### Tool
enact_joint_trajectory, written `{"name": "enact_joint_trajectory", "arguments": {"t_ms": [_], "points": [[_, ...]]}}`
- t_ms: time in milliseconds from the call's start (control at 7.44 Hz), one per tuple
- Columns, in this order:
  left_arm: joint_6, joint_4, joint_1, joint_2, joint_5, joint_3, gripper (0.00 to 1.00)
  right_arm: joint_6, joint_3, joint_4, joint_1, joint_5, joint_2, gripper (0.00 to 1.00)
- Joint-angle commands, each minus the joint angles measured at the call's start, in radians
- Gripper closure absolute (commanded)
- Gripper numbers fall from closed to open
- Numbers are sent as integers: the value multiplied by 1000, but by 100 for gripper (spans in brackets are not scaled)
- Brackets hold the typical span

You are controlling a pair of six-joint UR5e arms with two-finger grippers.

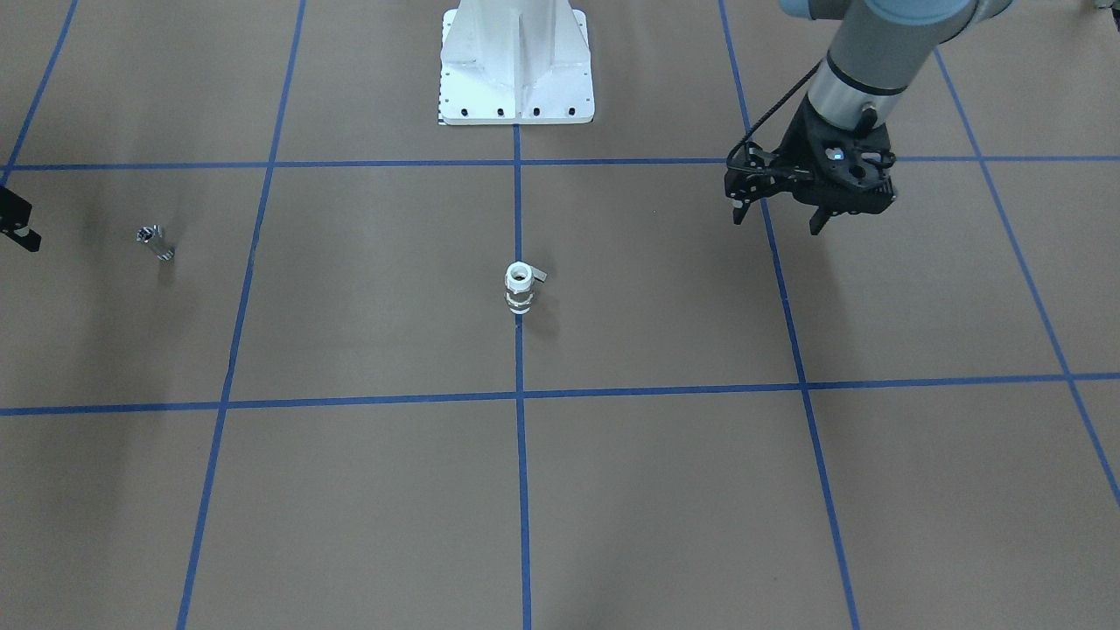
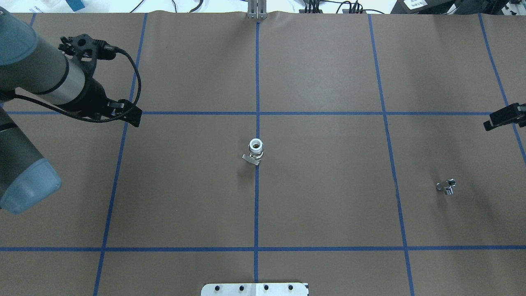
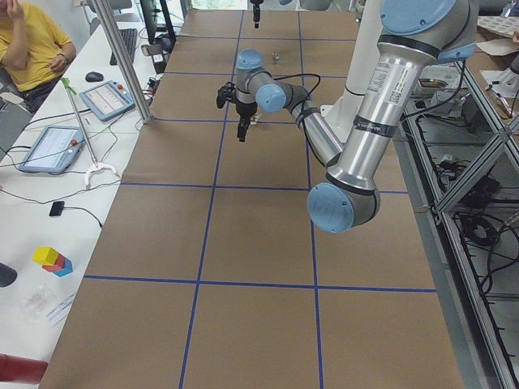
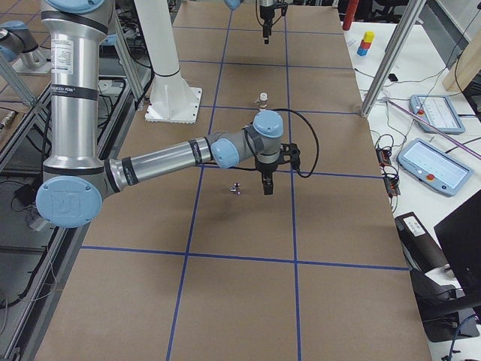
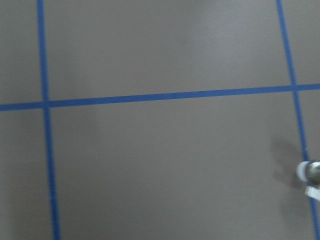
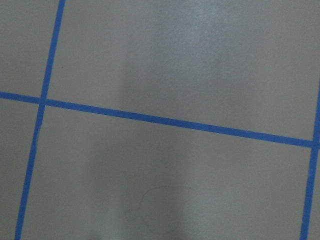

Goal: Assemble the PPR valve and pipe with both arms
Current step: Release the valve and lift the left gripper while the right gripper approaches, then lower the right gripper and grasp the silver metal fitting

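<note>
Right at the middle of the table stands the valve, upright on the blue tape line that runs from the pedestal toward the far edge. It is a short white plastic cylinder with an open round mouth facing up, dark inside. Below the white collar its body is banded with silvery rings, and a small flat grey lever juts from its side toward the robot's edge of the table and a little to the robot's left. It throws a soft shadow on the brown surface.

The pipe sits well apart from it, toward the table's right end. It is a tiny bright metal stub with a wider knobbly head, smaller than the valve and glinting; whether it stands or lies is hard to tell.

The left gripper hangs over the left half of the table, near the tape line that crosses beyond the valve. Its two black fingers are spread apart with nothing between them.

The right gripper shows only at the table's right edge, beyond the pipe, and its fingers are parted wide.
</note>
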Motion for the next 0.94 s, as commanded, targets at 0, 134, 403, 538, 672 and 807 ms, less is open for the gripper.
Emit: {"name": "enact_joint_trajectory", "arguments": {"t_ms": [0, 134, 403, 538, 672, 807], "points": [[136, -4, -50, 70, -52, -7, 1, 252, 22, 281, -162, -131, -121, 0], [135, -5, -50, 71, -53, -10, 1, 279, 20, 311, -234, -182, -140, 0], [127, -5, -48, 71, -53, -12, 0, 333, 11, 366, -342, -243, -157, 0], [127, -5, -48, 71, -53, -12, 0, 333, -10, 370, -385, -255, -157, 1], [127, -5, -48, 71, -53, -12, 0, 333, -20, 370, -408, -267, -152, 1], [127, -3, -48, 71, -53, -10, 1, 331, -21, 370, -416, -270, -145, 1]]}}
